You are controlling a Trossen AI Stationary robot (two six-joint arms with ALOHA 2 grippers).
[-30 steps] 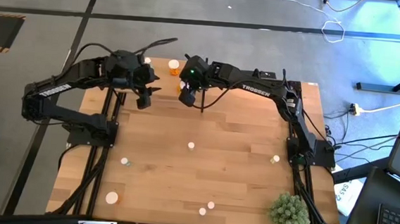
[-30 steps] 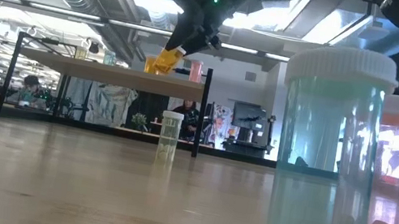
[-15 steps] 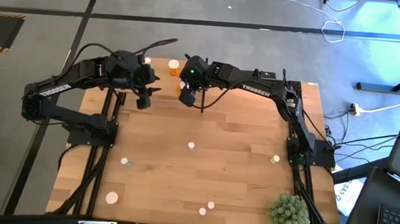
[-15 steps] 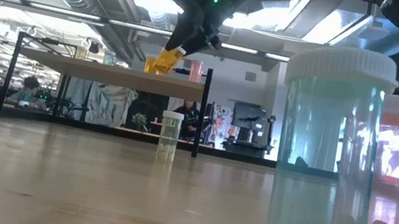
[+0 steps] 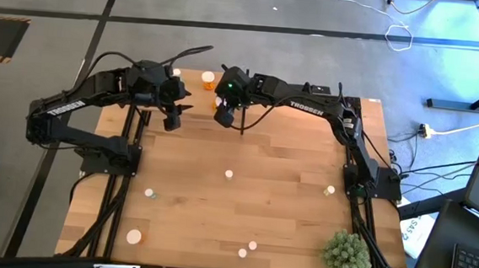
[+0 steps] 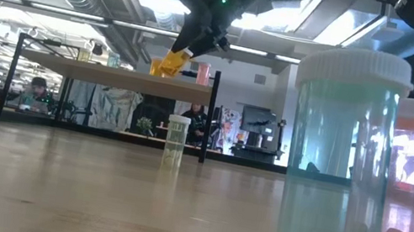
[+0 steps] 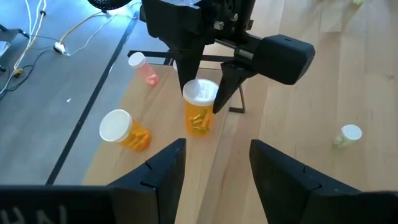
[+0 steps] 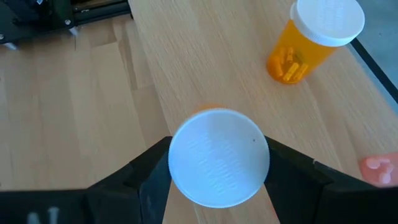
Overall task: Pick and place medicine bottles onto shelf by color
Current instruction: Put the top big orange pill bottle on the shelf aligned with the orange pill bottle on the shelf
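My right gripper [image 5: 223,116] hangs over the wooden shelf [image 6: 112,74] at the table's far edge, shut on an orange bottle [image 7: 199,112] with a white cap. A second orange bottle [image 7: 124,130] and a reddish one [image 7: 144,68] stand on the shelf on their bases. My left gripper [image 7: 214,180] is open and empty, a little to the left of the held bottle and facing it. A pale bottle [image 6: 175,140] stands on the table in front of the shelf. My right gripper pinches the orange bottle just under its white cap [image 7: 200,101], one finger [image 8: 146,171] on each side. The fingers slant down from above. The bottle sits tilted in the hold, its base right at the shelf top [image 6: 165,73]; whether it touches I cannot tell.
Several small bottles are scattered over the table [image 5: 229,174], [image 5: 134,237], [image 5: 329,190]. A spiky green plant ball [image 5: 345,255] sits at the near right corner. A tall green bottle [image 6: 339,165] and a reddish one [image 6: 410,199] stand near the table's front edge. Black posts [image 6: 208,116] edge the shelf.
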